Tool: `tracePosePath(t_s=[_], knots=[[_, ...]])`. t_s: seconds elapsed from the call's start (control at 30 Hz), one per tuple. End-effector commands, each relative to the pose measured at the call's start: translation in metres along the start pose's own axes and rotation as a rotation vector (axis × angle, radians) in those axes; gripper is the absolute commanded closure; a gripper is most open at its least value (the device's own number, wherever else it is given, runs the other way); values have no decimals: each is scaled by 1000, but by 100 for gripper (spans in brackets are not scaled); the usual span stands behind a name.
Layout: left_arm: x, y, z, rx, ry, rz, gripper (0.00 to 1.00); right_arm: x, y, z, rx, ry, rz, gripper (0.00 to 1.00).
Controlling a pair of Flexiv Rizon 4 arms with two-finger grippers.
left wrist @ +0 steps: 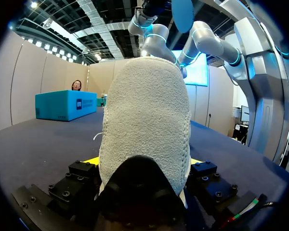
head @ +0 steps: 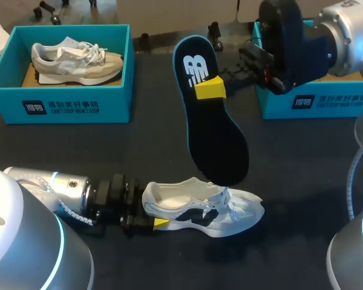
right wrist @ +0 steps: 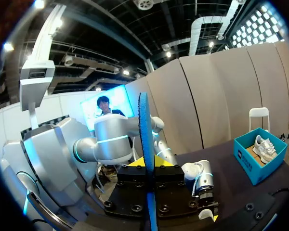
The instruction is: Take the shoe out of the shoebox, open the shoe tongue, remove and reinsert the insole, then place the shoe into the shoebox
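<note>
**Insole poised over the shoe, ready to go back in**

The right end effector (head: 210, 89) pinches the dark insole (head: 215, 139) near its heel end, so the toe end hangs below it well above the white shoe (head: 224, 212), not touching it. The left end effector (head: 157, 216) clamps the shoe's heel from both sides, seemingly to steady it on the worktop (head: 302, 163) for reinsertion. A teal shoebox (head: 60, 104) holding another shoe (head: 75, 60) stands well beyond the left end effector. A second shoebox (head: 327, 104) sits just behind the right end effector.

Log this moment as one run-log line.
phase: insole out, not reinserted | left jaws: shut on shoe heel | right jaws: shut on insole, held above shoe
</note>
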State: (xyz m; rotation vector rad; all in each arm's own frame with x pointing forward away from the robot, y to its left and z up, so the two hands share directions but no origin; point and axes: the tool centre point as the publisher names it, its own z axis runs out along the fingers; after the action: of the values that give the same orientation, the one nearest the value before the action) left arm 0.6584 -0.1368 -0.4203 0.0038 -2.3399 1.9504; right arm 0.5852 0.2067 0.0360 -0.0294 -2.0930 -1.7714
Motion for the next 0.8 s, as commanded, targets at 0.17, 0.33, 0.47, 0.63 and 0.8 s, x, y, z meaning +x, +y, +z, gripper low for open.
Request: tracePosePath(t_s=[0.17, 0.33, 0.47, 0.63, 0.8], knots=[[-2, 3, 0, -1, -2, -1, 100, 15, 4, -5, -8, -40, 24, 100], [-2, 3, 0, -1, -2, -1, 100, 24, 5, -6, -12, -39, 34, 100], [-2, 3, 0, -1, -2, -1, 100, 31, 7, -8, -14, -36, 45, 100], [-2, 3, 0, -1, -2, -1, 100, 38, 11, -13, -21, -38, 67, 100], [-2, 3, 0, -1, -2, -1, 100, 41, 11, -17, -55, -92, 89, 100]])
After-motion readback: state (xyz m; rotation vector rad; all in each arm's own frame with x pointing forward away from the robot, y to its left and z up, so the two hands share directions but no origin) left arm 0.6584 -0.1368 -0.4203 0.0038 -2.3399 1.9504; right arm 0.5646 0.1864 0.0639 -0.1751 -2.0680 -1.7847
